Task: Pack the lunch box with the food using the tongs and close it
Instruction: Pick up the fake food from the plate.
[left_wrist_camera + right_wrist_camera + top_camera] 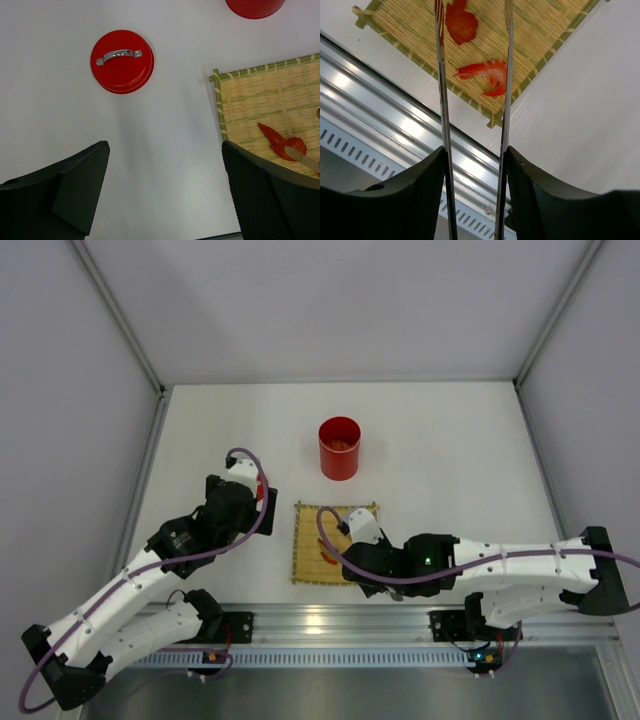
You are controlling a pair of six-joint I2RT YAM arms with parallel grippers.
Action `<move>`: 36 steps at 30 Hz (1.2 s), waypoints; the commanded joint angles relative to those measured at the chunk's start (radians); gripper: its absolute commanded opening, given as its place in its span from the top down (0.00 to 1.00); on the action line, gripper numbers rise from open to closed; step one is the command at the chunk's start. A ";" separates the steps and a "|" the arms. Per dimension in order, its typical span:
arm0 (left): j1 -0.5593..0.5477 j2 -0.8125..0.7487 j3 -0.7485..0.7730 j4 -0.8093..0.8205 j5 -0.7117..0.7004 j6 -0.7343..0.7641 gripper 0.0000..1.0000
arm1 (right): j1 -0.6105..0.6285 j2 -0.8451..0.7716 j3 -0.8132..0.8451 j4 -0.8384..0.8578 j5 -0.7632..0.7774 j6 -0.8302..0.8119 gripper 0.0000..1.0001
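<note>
Over the bamboo mat (pixel 545 30) we see the right gripper (pixel 475 162) clasping the tongs (pixel 441 100), their arms parted above red food (pixel 487 75). The left gripper (pixel 165 170) gapes wide near the lid (pixel 122 61), and the lunch box (pixel 340 447) stands beyond the mat.

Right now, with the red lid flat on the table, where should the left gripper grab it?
By the silver handle on top of the lid, coming straight down. It arches up off the flat lid, while the rim lies low on the table. Close the open left gripper across the bar.
</note>
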 commanded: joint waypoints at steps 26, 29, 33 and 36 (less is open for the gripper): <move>-0.002 -0.016 -0.007 0.031 -0.005 -0.001 0.01 | 0.001 0.051 -0.077 0.122 -0.097 -0.013 0.66; -0.002 -0.016 -0.007 0.030 -0.005 -0.001 0.01 | 0.002 0.042 -0.074 0.112 -0.090 -0.010 0.69; -0.002 -0.016 -0.007 0.031 -0.005 0.001 0.01 | 0.002 0.027 -0.054 0.086 -0.068 -0.005 0.73; -0.002 -0.016 -0.006 0.031 -0.005 -0.001 0.01 | 0.001 0.017 -0.041 0.075 -0.051 -0.004 0.73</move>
